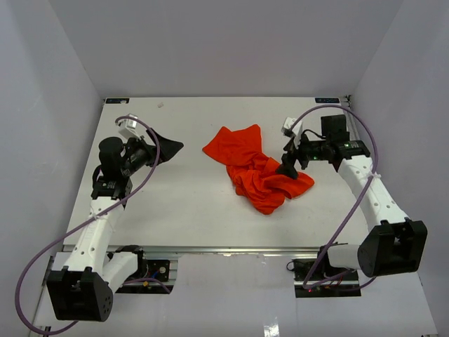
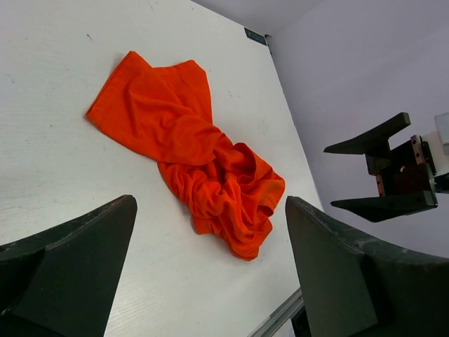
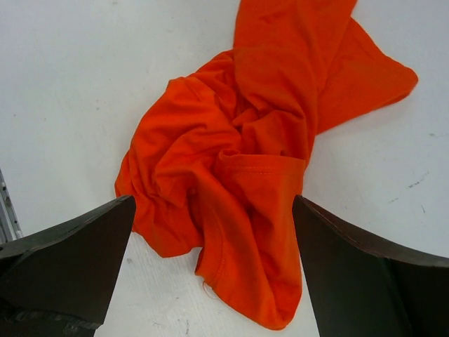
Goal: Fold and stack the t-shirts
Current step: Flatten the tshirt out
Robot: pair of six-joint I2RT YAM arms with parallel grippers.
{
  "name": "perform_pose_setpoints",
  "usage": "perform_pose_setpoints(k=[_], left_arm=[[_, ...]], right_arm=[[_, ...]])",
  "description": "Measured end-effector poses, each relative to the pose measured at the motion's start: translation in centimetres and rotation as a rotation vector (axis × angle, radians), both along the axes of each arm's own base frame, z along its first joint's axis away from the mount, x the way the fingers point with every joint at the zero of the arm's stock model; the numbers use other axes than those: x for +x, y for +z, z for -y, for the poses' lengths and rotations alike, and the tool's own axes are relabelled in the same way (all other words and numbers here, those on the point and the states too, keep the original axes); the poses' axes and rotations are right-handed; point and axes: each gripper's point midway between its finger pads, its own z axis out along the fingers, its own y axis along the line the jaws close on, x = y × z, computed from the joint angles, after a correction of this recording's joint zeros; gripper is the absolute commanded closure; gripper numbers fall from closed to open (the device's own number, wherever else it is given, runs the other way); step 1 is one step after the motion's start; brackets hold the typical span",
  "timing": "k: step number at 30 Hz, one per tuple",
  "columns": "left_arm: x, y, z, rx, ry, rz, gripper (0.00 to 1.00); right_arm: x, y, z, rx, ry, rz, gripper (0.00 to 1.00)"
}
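**Item: t-shirt** (image 1: 256, 168). One, plain orange-red, unfolded and crumpled.
- Place: on the white table (image 1: 189, 210), right of centre in the top view.
- Long axis: a slant from upper left to lower right of that frame. The flatter, spread end lies at the upper left. The bunched end, with a hemmed edge showing, lies at the lower right.
- Fold state: not yet laid flat. Judged the opening step of the task.

**Item: right gripper** (image 1: 287, 168). The nearer of the two.
- Place: at the right edge of the bunched end, pointing left over the cloth.
- Jaws: spread wide, nothing between them. In the right wrist view the bunched end fills the gap between the fingers.
- Contact: the fingertips are above the cloth, not touching it.

**Item: left gripper** (image 1: 168, 149).
- Place: centre left of the top view, well apart from the shirt, with bare table between.
- Direction: faces right, toward the flatter end.
- Jaws: spread wide, holding and touching nothing.

**Deciding relation:** the shirt lies to the left of the right gripper and directly under its reach, so a first pinch likely falls to that arm.
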Motion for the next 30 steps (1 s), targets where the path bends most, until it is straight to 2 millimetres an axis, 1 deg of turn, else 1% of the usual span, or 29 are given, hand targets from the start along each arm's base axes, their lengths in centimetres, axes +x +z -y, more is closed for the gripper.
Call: perform_pose_setpoints(k=[3, 7, 9, 10, 11, 14, 17, 19, 22, 23, 25, 27, 30], left_arm=[[-0.2, -0.2, 0.2, -0.005, -0.014, -0.013, 0.02], [-0.4, -0.5, 0.4, -0.010, -0.026, -0.028, 0.02], [-0.5, -0.6, 0.4, -0.011, -0.030, -0.035, 0.02], [-0.5, -0.7, 0.5, -0.012, -0.033, -0.039, 0.02], [-0.5, -0.8, 0.5, -0.012, -0.035, -0.044, 0.02], [-0.5, -1.2, 0.6, -0.015, -0.044, -0.059, 0.02], [-0.5, -1.4, 0.7, -0.019, -0.046, -0.072, 0.02], [-0.5, -1.5, 0.7, -0.020, -0.046, -0.075, 0.02], [-0.5, -1.5, 0.7, -0.022, -0.045, -0.077, 0.02], [-0.5, -1.5, 0.7, -0.023, -0.045, -0.077, 0.02], [-0.5, -1.5, 0.7, -0.023, -0.045, -0.077, 0.02], [-0.5, -1.6, 0.7, -0.023, -0.045, -0.081, 0.02], [-0.6, -2.0, 0.7, -0.023, -0.045, -0.091, 0.02]], right_arm=[[-1.1, -1.6, -1.0, -0.054, 0.023, -0.009, 0.00], [-2.1, -4.5, -1.6, -0.145, 0.026, -0.031, 0.00], [-2.9, -5.7, -2.2, -0.184, 0.057, -0.033, 0.00], [-3.3, -6.2, -2.5, -0.198, 0.081, -0.031, 0.06], [-3.6, -6.6, -2.9, -0.208, 0.106, -0.026, 0.07], [-3.3, -7.7, -3.3, -0.223, 0.143, -0.030, 0.10], [-2.6, -8.9, -3.5, -0.231, 0.132, -0.080, 0.12], [-1.7, -9.1, -3.8, -0.228, 0.098, -0.119, 0.16], [-0.3, -8.5, -4.2, -0.218, 0.077, -0.106, 0.14], [-0.2, -8.3, -4.2, -0.217, 0.086, -0.091, 0.15], [-0.1, -7.9, -4.1, -0.223, 0.152, -0.025, 0.17], [-0.8, -7.5, -3.8, -0.214, 0.267, 0.045, 0.20], [-1.6, -7.8, -2.7, -0.225, 0.382, 0.101, 0.26]])
